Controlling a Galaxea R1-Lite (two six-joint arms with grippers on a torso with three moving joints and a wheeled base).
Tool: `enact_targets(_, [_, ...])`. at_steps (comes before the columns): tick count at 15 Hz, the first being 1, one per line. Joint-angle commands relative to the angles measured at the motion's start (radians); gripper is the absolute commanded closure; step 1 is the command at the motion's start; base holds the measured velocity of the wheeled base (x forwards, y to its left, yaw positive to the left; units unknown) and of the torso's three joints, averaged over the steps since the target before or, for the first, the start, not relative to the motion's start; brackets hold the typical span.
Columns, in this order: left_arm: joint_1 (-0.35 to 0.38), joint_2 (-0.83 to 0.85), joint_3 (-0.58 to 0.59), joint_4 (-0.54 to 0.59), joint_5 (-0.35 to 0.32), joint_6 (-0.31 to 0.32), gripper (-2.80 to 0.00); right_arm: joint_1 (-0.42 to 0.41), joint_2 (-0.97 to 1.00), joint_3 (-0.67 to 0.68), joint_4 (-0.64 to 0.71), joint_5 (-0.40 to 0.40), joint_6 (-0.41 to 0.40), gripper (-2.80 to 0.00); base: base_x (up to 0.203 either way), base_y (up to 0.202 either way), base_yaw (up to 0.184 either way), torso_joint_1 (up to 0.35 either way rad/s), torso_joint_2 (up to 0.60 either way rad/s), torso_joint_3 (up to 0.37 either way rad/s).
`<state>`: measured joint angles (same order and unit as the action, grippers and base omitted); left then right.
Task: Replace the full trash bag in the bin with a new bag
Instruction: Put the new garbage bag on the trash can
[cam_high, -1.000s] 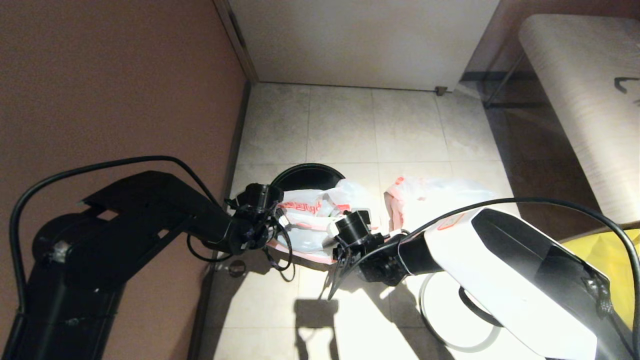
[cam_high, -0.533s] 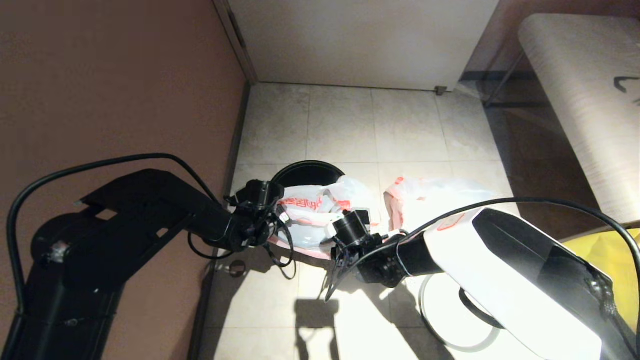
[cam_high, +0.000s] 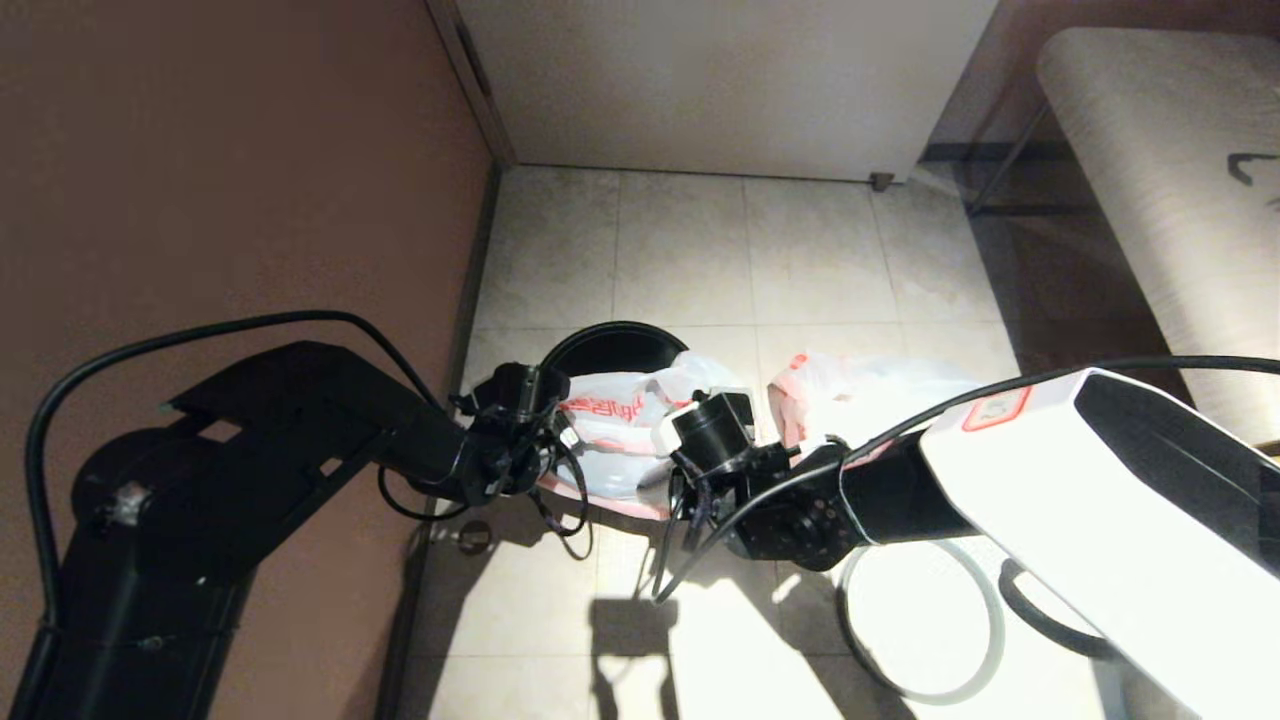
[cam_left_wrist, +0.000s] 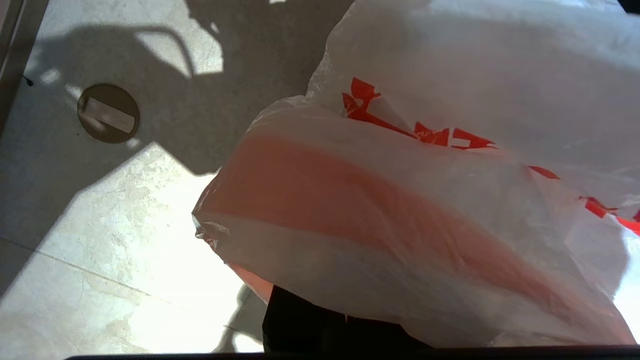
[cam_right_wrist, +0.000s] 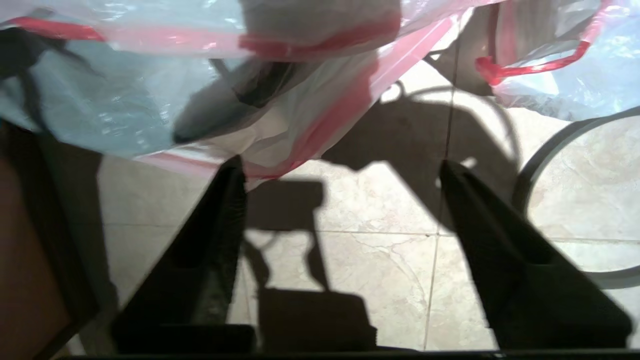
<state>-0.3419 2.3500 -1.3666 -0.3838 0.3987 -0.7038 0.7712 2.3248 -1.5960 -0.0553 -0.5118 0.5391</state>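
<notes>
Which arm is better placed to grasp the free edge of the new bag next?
Right. The right gripper is open, with one finger beside the pink edge of the new bag. The left gripper is shut on the same bag's other side.

The black left arm reaches in from the lower left, bent at the elbow, its wrist angled toward the middle of the scene. The left gripper (cam_high: 535, 440) is clamped tight, its tips hidden from the head camera. The white right arm comes in from the lower right, forearm running leftward to a black wrist. The right gripper (cam_right_wrist: 340, 172) points downward, its two dark fingers (cam_right_wrist: 220, 230) standing well apart with nothing between them.
</notes>
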Motion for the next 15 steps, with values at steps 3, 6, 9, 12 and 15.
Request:
enact_targets(3, [0.0, 0.006, 0.0, -0.001, 0.002, -0.003, 0.0, -0.004, -0.025, 0.024, 0.0, 0.048, 0.001, 0.0, 0.0, 0.0, 0.0, 0.0, 0.0, 0.0])
enact_targets(6, [-0.002, 0.005, 0.001, 0.003, -0.001, -0.005, 0.0, -0.009, 0.034, 0.013, -0.002, 0.048, -0.005, 0.0, 0.0, 0.0, 0.0, 0.0, 0.0, 0.0])
enact_targets(9, [-0.008, 0.005, 0.002, 0.006, -0.005, -0.005, 0.0, -0.013, 0.133, -0.047, -0.005, 0.045, -0.01, 0.0, 0.0, 0.0, 0.0, 0.0, 0.0, 0.0])
enact_targets(12, [-0.016, 0.005, 0.007, 0.008, -0.009, -0.005, 0.0, -0.027, 0.228, -0.154, -0.006, 0.035, -0.053, 0.0, 0.0, 0.0, 0.0, 0.0, 0.0, 0.0])
enact_targets(15, [-0.026, 0.005, 0.027, 0.01, -0.011, -0.005, 0.0, -0.071, 0.267, -0.247, -0.005, -0.017, -0.076, 0.0, 0.0, 0.0, 0.0, 0.0, 0.0, 0.0])
